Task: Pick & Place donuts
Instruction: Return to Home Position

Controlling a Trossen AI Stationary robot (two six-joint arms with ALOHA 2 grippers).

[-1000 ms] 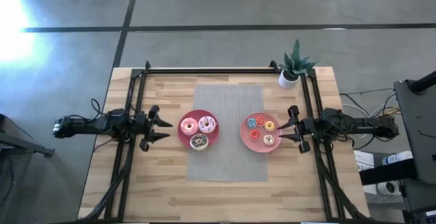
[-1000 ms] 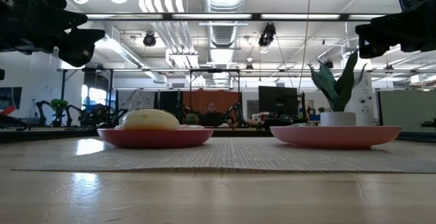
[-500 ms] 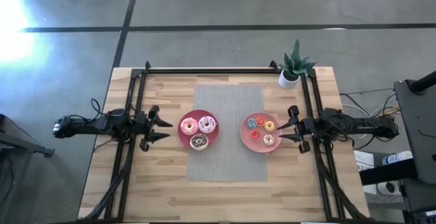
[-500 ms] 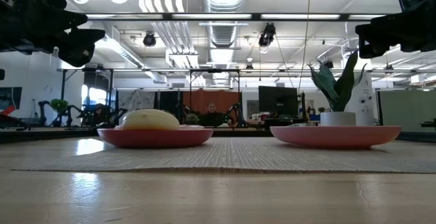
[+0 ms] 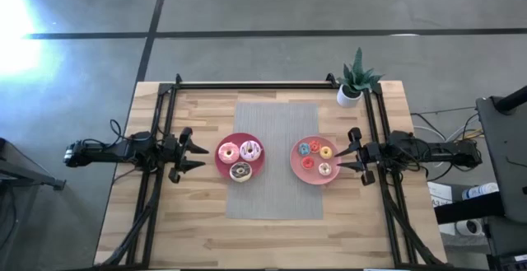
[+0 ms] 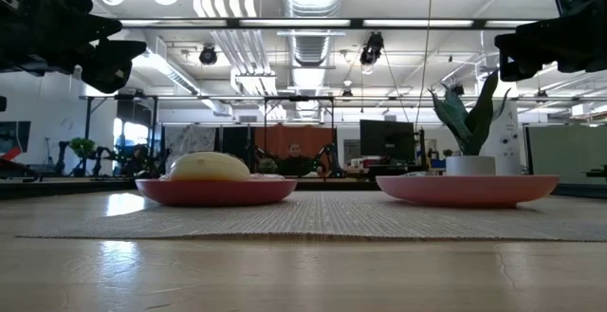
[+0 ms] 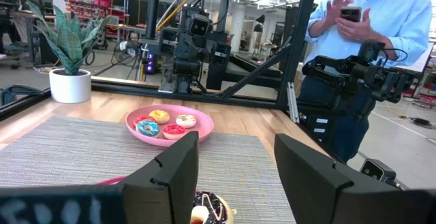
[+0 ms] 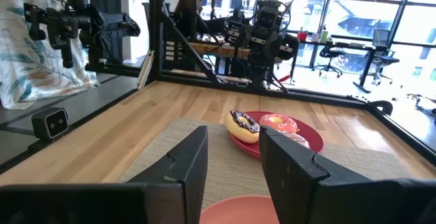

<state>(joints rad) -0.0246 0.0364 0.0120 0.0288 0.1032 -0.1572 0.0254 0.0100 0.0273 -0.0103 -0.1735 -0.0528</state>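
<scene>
Left pincer (image 5: 194,155) hovers with fingers apart near the table's left edge, aimed at the left plate (image 5: 222,165) of three large donuts (image 5: 240,158) just beyond its tips. Across bare mat, five small donuts (image 5: 316,156) fill the right plate (image 5: 298,169); right pincer (image 5: 350,156), also apart, faces them.

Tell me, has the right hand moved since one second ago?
No. In the high view the right hand sits at the same spot beside the right plate, open, as before.
</scene>
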